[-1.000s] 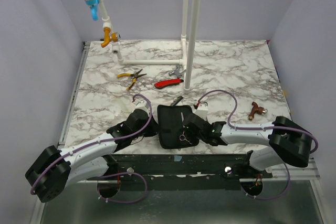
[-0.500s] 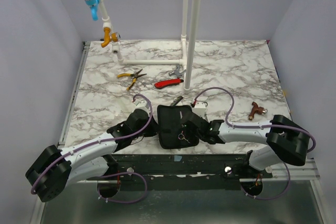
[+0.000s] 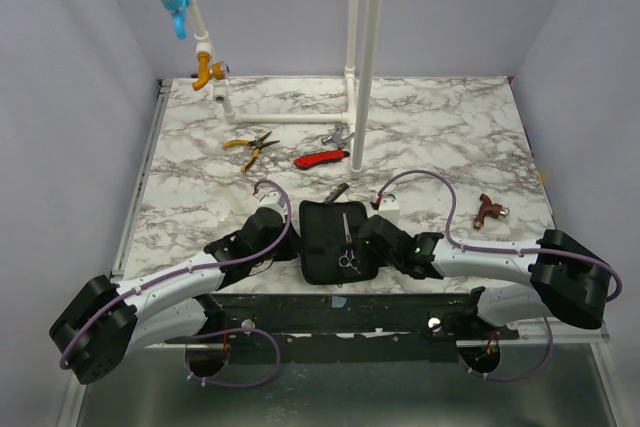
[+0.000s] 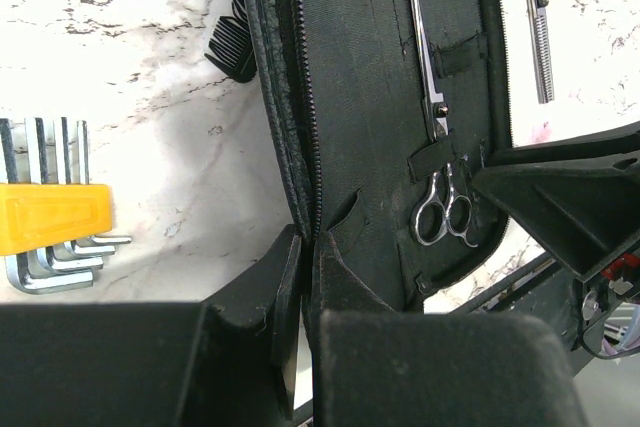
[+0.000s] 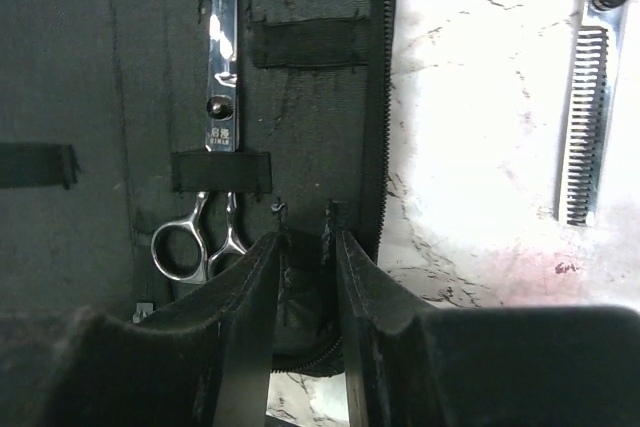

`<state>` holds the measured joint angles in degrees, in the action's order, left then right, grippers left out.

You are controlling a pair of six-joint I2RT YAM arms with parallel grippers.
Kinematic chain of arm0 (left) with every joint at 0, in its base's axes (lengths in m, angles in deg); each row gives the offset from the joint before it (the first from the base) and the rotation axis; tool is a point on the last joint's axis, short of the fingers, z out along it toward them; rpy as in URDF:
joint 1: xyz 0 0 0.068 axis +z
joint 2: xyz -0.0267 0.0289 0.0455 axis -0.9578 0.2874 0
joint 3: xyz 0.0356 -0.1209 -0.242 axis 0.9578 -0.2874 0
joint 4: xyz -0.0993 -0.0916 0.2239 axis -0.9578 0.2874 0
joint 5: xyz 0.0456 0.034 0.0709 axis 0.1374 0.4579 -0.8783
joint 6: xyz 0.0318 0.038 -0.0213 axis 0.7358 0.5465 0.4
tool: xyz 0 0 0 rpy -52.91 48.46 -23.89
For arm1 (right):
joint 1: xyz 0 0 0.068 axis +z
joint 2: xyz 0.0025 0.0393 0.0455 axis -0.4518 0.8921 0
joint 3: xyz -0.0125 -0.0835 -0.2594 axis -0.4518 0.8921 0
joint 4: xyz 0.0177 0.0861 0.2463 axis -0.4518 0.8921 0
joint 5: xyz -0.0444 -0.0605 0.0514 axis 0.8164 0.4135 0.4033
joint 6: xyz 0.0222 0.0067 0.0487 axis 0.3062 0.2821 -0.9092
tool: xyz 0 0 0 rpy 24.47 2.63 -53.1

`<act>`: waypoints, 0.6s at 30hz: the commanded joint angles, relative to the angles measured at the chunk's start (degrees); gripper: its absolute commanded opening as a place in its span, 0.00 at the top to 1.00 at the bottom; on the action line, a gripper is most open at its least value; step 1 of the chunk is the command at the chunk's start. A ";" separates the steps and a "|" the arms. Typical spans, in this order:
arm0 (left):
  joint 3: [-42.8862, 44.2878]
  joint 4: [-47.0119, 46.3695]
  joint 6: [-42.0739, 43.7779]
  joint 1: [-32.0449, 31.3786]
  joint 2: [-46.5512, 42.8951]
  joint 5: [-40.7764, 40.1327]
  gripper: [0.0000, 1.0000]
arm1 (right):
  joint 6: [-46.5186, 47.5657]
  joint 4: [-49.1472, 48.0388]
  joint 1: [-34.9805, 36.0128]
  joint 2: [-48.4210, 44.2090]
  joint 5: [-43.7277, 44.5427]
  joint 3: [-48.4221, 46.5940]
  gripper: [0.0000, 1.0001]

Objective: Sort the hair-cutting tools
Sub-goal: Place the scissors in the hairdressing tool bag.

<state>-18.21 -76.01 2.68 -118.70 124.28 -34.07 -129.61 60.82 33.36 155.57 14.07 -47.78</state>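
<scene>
At the far left the left wrist camera catches a yellow hex-key set (image 4: 48, 229) lying on the marble table (image 4: 150, 137), which the overhead view does not show. Next to it the left gripper (image 4: 305, 252) has its jaws closed to a sliver on the zippered left rim of the black zip case (image 4: 370, 87), lying open at the table's near edge between the two arms. A black comb (image 4: 230, 42) pokes its teeth out from under the case's left side, again seen only from that wrist. Inside the case the silver scissors (image 5: 221, 107) lie lengthwise, blades pointing away from the arms, held by one elastic strap just below the pivot. The right gripper (image 5: 305, 227) hangs at the case's near right corner, just beside the finger loops, jaws narrow; whether they nip the fabric I cannot tell. Both wrist cameras show thinning shears (image 5: 590, 97) on bare marble just right of the case. From above, yellow-handled pliers (image 3: 250, 144) and a red-handled tool (image 3: 320, 158) lie farther back, a small brown object (image 3: 488, 210) off to the right, with white pipes (image 3: 365, 47), a blue valve (image 3: 176, 2) and plain lilac walls (image 3: 60, 97) behind.
</scene>
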 commanded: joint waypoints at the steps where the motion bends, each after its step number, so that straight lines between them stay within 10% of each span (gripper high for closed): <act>1: 1.18 2.29 2.02 -0.20 0.42 0.80 1.00 | 2.85 -3.67 0.15 0.02 -7.21 2.30 0.67; 18: 1.36 4.04 3.72 -0.19 0.08 2.48 1.00 | 4.50 -7.43 0.33 6.79 -6.39 -0.17 0.70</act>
<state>-17.73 -75.37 3.77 -118.70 124.31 -33.78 -124.51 53.69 33.30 158.87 10.77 -48.15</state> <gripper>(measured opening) 0.053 0.309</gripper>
